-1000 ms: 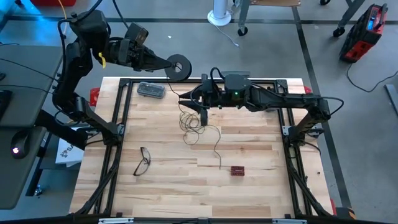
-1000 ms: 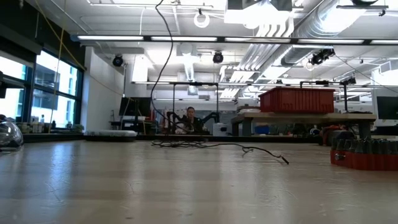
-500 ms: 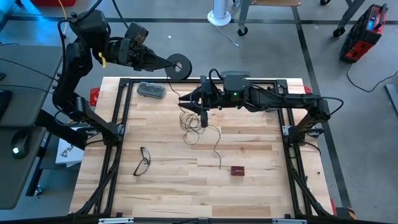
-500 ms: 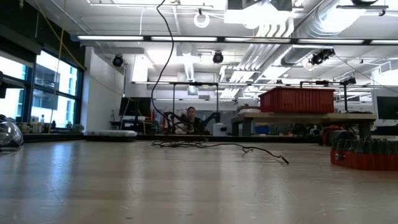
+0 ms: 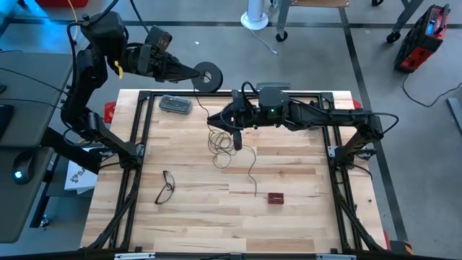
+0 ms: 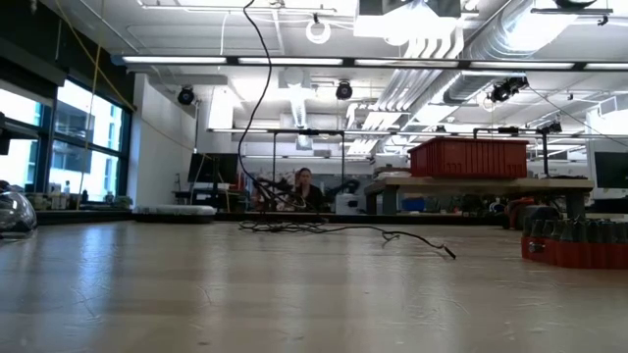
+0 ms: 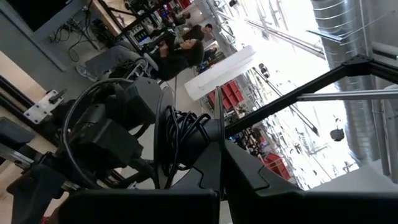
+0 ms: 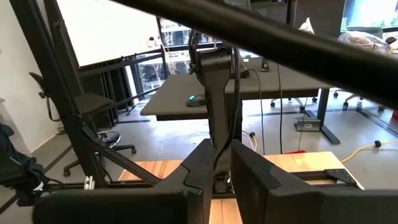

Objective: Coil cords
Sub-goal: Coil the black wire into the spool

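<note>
Left gripper [image 5: 193,72] clamped on the reel [image 5: 208,76] beyond the far edge; right gripper [image 5: 216,115], fingers narrowly apart, straddles the limp, light wire [image 5: 229,153]: pinch gently.

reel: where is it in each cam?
High: reel at top, left of centre, beyond the table's far edge, in the left gripper.
Low: not in it; only the wire on the table.
Left wrist: centre, wound with wire, between the fingers.
Right wrist: not visible.
Shared landmark: the wire.
</note>
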